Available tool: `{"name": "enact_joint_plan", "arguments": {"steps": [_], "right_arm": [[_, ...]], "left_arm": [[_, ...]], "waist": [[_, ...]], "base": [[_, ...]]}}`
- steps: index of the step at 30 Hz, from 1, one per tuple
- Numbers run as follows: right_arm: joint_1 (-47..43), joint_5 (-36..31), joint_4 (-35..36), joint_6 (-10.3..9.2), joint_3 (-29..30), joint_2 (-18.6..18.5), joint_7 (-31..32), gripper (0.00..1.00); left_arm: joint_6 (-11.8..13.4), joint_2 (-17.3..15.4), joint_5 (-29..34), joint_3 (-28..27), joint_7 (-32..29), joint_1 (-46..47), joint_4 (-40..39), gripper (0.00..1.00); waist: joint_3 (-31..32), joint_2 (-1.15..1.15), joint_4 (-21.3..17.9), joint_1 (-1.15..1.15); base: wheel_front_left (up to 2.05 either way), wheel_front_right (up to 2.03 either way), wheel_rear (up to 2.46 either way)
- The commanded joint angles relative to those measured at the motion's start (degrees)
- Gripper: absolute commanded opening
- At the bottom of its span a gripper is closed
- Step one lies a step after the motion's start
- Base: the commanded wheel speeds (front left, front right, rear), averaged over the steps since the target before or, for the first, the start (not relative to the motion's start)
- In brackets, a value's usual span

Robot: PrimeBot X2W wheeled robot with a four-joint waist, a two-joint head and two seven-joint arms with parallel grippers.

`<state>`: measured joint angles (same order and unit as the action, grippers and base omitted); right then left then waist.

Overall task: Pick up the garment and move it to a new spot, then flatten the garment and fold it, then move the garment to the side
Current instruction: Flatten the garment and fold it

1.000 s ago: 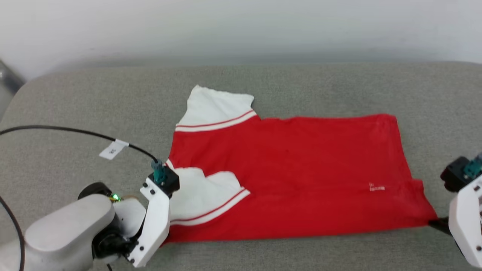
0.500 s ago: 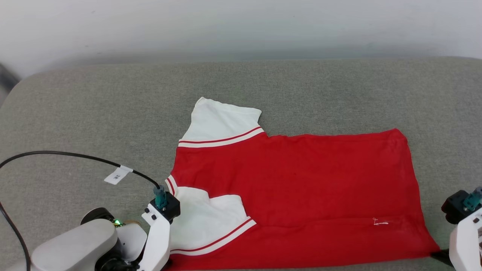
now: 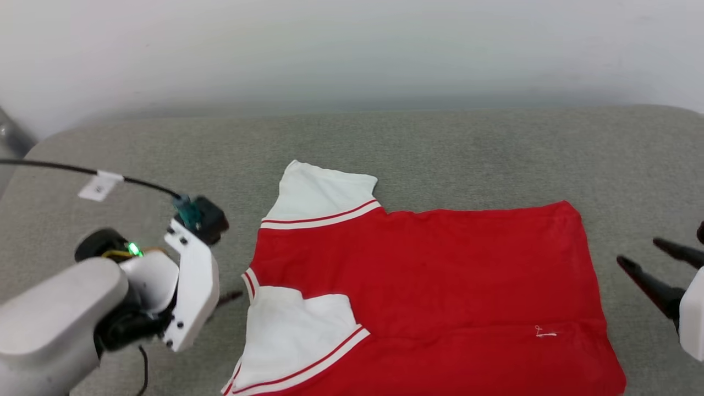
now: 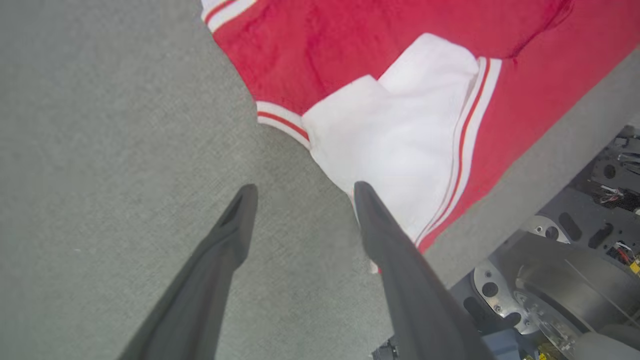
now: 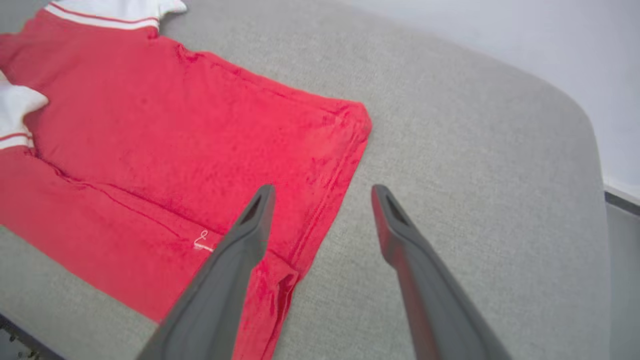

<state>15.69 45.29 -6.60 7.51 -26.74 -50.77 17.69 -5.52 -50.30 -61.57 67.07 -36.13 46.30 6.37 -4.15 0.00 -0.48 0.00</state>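
You have the grey padded surface [image 3: 440, 143] spread across the whole scene, running back to a pale wall [image 3: 352, 49]. The garment [image 3: 429, 275] lies flat on the near middle of it, red body stretched left to right, hem end to the right and sleeves to the left. The far white sleeve [image 3: 322, 192] sticks out onto the bare grey. The near white sleeve [image 3: 300, 335] lies turned in on top of the red cloth.

Your left claw [image 4: 300, 192] sits just left of the garment, fingers spread wide and holding nothing. One fingertip [image 4: 362, 192] is at the edge of the near sleeve, the other over bare grey. Your right claw [image 5: 320, 192] is at the garment's right end, also spread and empty, with one finger [image 5: 260, 205] over the red hem and the other over the surface.

A black cable [image 3: 55, 166] with a white label [image 3: 100, 185] runs to the left wrist. A small white mark [image 3: 544, 332] shows near the hem.
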Motion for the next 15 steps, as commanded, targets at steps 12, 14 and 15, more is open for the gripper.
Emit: {"name": "enact_joint_plan", "arguments": {"steps": [12, 14, 15], "right_arm": [[-6.5, -21.2, 10.4, -0.04, 20.2, 20.6, -19.9, 1.0], [-8.4, -24.3, 13.2, -0.04, 22.7, 24.8, -21.6, 1.0], [-9.3, -25.9, 14.8, -0.04, 23.7, 26.8, -22.3, 1.0]], "left_arm": [[3.4, 4.3, 9.3, -6.2, 9.8, 12.7, 8.3, 1.0], [3.5, 5.6, 8.9, -7.1, 9.2, 14.8, 10.6, 1.0], [3.2, 6.0, 9.0, -7.4, 8.9, 16.2, 11.7, 1.0]], "waist": [[-5.7, 0.0, -5.7, 0.0], [-7.6, 0.0, -6.6, 0.0], [-8.5, 0.0, -7.0, 0.0]], "base": [[0.0, 0.0, 0.0], [0.0, 0.0, 0.0], [0.0, 0.0, 0.0]]}}
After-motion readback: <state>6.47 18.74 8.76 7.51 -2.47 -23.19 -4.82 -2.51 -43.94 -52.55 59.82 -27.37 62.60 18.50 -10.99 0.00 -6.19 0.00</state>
